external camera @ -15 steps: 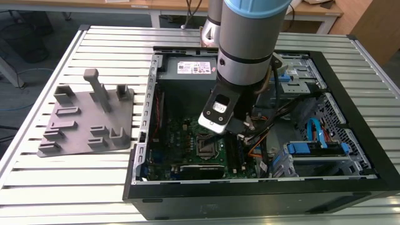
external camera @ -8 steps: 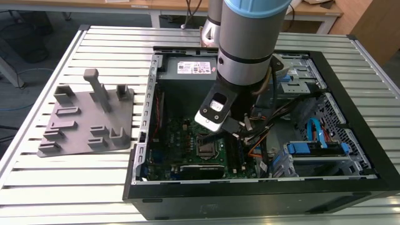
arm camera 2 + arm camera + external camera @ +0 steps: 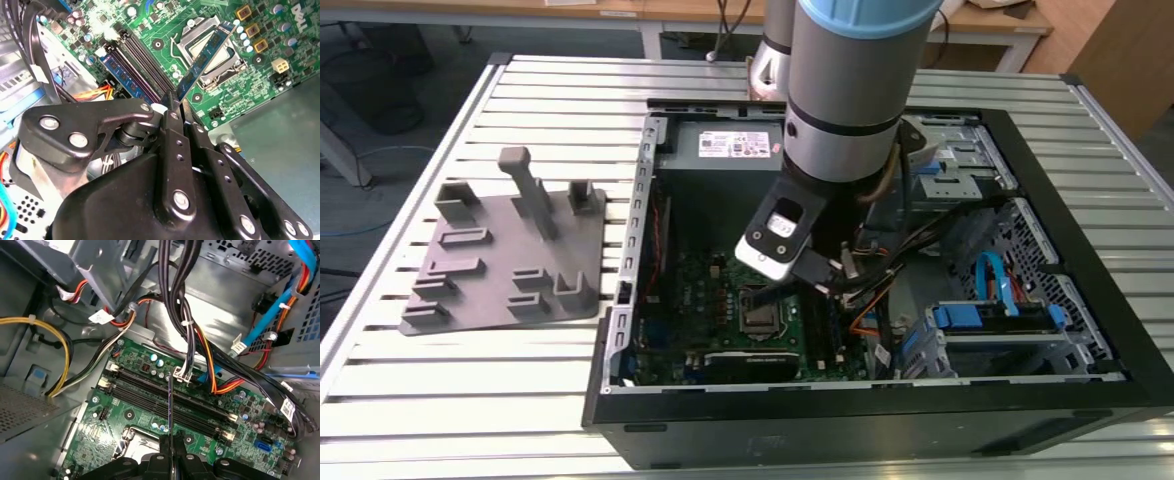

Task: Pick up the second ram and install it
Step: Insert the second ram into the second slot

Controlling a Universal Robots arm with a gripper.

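The second ram (image 3: 205, 55), a long, thin, flat dark-blue circuit strip with black chips, is pinched at one end between the black metal jaws of the gripper (image 3: 176, 102), which are pressed together on it. In the second wrist view the strip is held in the air above the green motherboard (image 3: 260, 60), slanting out from the fingertips over the silver square processor socket (image 3: 212, 47) and apart from the board. Just beside the socket, the long black memory slots (image 3: 142, 60) are seen in a row, and a blue strip (image 3: 122, 75) is already seated in the slot farthest from the socket. In the first wrist view the held strip (image 3: 170, 405) is seen edge-on as a thin dark line rising from the gripper (image 3: 170, 452), with the slots (image 3: 170, 397) running across behind it on the motherboard (image 3: 125, 415); a bundle of black, orange and yellow cables (image 3: 187, 330) hangs over the board beyond the slots. In the exterior view the grey and blue robot arm (image 3: 847, 90) is lowered into the open black computer case (image 3: 881, 425), which lies on the slatted metal tabletop (image 3: 480, 400). A grey plastic holder tray (image 3: 507, 260) with upright posts is placed on the tabletop beside the case, on the exterior view's left.
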